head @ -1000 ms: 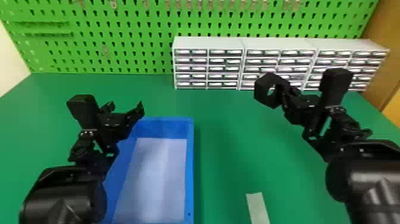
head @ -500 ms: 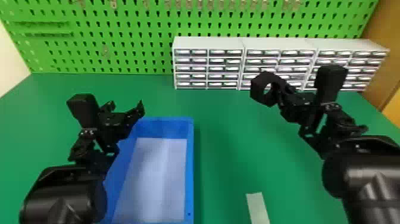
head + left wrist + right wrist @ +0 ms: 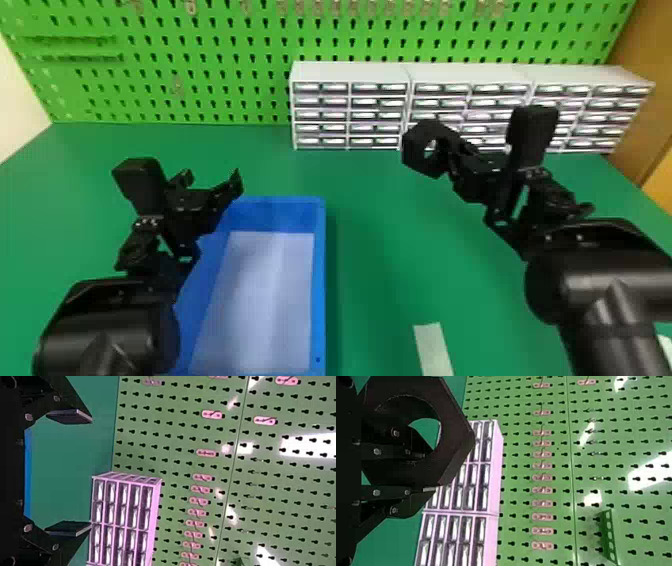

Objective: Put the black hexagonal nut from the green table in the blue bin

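Hexagonal nut clamped in jaws of right gripper — left gripper, jaws open — head view: blue bin

Green pegboard upright at back. Three pale drawer cabinets side by side before it, clear-fronted drawers in rows. Small clips lined up on pegboard, green slotted bracket too. Brown panel far right. Pale flat strip near front.
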